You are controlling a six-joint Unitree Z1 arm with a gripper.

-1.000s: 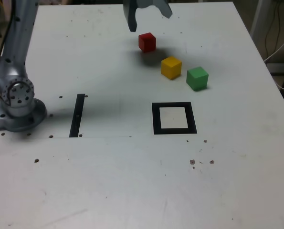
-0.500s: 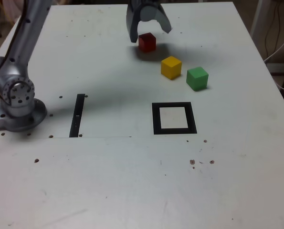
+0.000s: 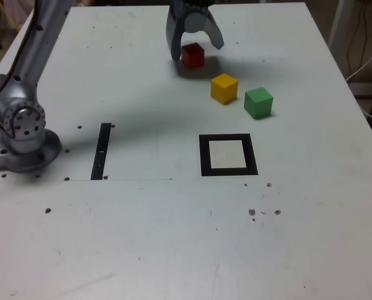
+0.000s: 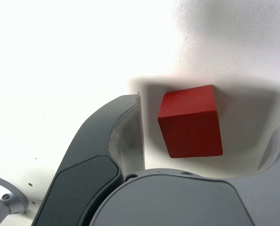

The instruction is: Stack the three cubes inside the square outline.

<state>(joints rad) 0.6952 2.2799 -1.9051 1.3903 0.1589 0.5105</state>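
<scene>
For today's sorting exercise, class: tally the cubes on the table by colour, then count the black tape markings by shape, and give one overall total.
Red cube: 1
Yellow cube: 1
Green cube: 1
Black square outline: 1
Narrow black strip: 1
Total: 5

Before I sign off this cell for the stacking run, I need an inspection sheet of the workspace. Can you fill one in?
Surface: white table, dark specks and scuffs.
Job's things: red cube, yellow cube, green cube lie apart on the table; square outline holds nothing.
Clutter: narrow black strip near the arm base.
Gripper: gripper open, jaws either side of the red cube, with a gap showing in the wrist view.
Cables: white cable off the exterior view's right edge.
Surroundings: nothing else seen clearly.
</scene>
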